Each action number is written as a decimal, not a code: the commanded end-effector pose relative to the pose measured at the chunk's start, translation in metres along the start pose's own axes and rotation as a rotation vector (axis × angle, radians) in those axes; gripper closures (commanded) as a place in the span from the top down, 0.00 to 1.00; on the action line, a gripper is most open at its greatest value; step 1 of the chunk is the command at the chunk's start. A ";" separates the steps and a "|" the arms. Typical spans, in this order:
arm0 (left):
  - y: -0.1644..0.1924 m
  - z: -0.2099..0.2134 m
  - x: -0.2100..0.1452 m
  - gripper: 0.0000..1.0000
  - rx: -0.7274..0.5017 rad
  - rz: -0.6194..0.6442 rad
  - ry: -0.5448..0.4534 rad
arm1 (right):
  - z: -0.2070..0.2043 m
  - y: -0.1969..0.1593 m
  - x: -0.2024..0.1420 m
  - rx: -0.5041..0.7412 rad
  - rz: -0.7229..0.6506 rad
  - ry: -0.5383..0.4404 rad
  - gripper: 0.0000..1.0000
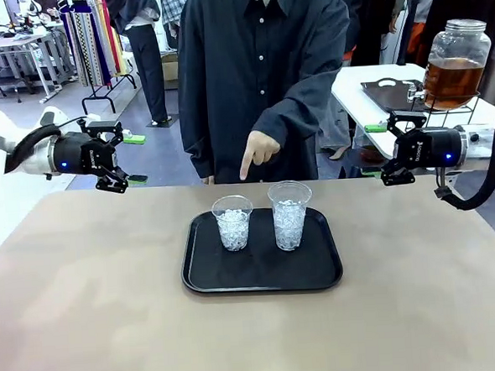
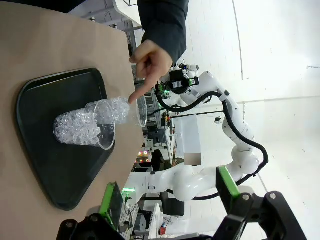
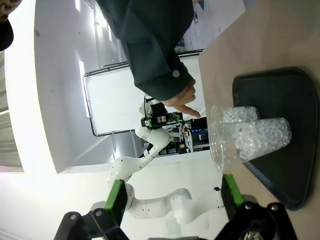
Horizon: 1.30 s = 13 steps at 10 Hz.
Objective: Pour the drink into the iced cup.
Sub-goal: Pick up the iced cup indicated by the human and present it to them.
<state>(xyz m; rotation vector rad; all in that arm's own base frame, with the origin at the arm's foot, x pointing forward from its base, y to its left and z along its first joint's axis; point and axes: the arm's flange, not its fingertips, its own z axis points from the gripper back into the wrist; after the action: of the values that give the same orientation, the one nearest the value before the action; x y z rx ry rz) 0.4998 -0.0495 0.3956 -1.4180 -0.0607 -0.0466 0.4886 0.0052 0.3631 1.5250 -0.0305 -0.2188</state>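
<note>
The left gripper (image 1: 134, 159) is held level on the robot's left side, pointed inward, with its jaws spread wide and nothing between them. The right gripper (image 1: 375, 150) is held the same way on the opposite side, facing it, jaws likewise wide and empty. The person's hand (image 1: 258, 151) is lowered, index finger pointed downward.

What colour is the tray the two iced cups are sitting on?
Black. The tray shows best in the front view.
</note>
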 end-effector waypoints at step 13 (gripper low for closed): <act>0.002 -0.008 -0.001 1.00 0.047 -0.565 -0.104 | 0.001 0.001 0.000 -0.001 0.001 -0.004 1.00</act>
<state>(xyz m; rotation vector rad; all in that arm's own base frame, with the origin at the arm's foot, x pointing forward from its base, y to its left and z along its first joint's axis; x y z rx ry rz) 0.5065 -0.0498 0.3990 -1.3293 -0.4192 -0.3626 0.4886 0.0051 0.3629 1.5250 -0.0304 -0.2191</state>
